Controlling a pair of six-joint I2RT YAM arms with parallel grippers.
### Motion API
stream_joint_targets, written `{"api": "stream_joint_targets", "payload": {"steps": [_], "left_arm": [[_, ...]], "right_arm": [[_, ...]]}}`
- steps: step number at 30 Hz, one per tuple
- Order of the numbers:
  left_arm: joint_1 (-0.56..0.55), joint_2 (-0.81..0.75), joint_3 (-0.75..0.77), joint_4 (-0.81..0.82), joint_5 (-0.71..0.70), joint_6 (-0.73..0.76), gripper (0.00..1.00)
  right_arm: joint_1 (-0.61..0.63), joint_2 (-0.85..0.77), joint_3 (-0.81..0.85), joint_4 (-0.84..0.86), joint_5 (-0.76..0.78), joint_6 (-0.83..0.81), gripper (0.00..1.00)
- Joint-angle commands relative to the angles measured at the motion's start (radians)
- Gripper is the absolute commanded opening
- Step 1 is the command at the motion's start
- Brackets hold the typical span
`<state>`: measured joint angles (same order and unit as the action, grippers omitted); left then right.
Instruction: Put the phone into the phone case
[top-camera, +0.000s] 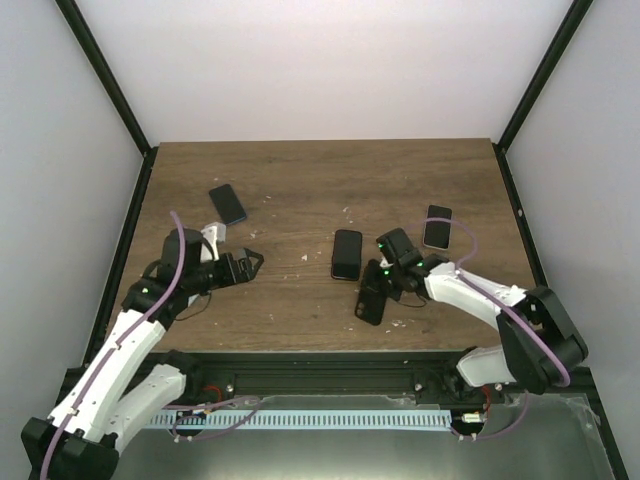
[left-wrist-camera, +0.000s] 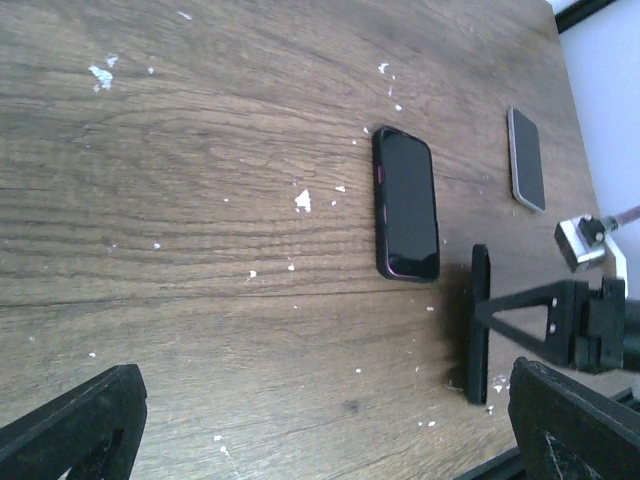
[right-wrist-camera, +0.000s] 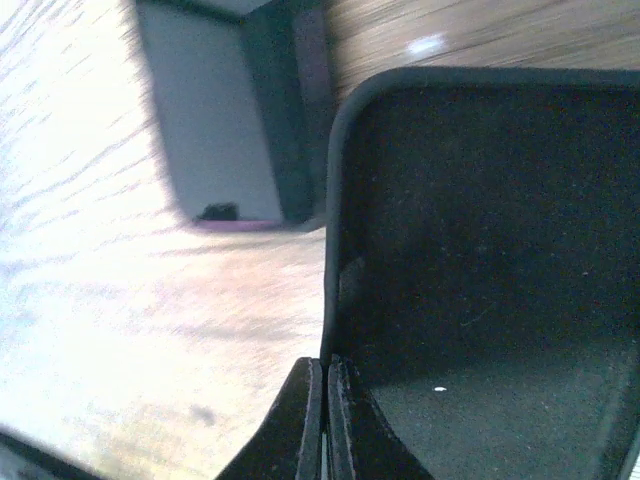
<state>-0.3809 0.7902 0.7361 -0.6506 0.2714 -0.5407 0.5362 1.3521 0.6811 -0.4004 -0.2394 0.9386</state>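
From above, the case (top-camera: 371, 296) is seen pinched on edge by the right gripper (top-camera: 382, 284), just beside the phone (top-camera: 347, 254). The left gripper (top-camera: 250, 264) is spread wide.

In the left wrist view, the phone (left-wrist-camera: 406, 203) is laid flat, with the case (left-wrist-camera: 479, 325) upright beside it.

In the right wrist view, the fingers (right-wrist-camera: 305, 420) are clamped on the case's rim.

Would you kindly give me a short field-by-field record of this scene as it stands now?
phone case: black, empty, tipped up on edge
right gripper: shut on the case's edge
left gripper: open, holding nothing
middle phone: lying flat, just beside the case
left phone: flat, far from the case
right phone: flat, beyond the right gripper
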Motion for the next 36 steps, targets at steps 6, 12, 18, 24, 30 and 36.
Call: {"api": "stream_joint_targets", "payload": {"steps": [6, 12, 18, 24, 30, 36], "left_arm": [[0.065, -0.068, 0.015, 0.003, 0.004, -0.069, 1.00], [0.066, -0.092, -0.012, 0.015, -0.014, -0.123, 1.00], [0.066, -0.084, -0.061, 0.042, 0.014, -0.167, 0.98], [0.066, -0.090, -0.090, 0.068, 0.030, -0.165, 0.97], [0.066, -0.080, -0.109, 0.087, 0.070, -0.142, 0.96], [0.066, -0.069, -0.145, 0.091, 0.105, -0.124, 1.00]], "right_arm": [[0.232, 0.120, 0.074, 0.277, -0.187, -0.144, 0.01], [0.321, 0.242, 0.137, 0.406, -0.231, -0.225, 0.01], [0.337, 0.349, 0.232, 0.354, -0.215, -0.245, 0.01], [0.337, 0.366, 0.243, 0.346, -0.233, -0.227, 0.21], [0.298, 0.285, 0.244, 0.247, -0.145, -0.268, 0.48], [0.132, 0.170, 0.195, 0.160, -0.069, -0.299, 0.65]]}}
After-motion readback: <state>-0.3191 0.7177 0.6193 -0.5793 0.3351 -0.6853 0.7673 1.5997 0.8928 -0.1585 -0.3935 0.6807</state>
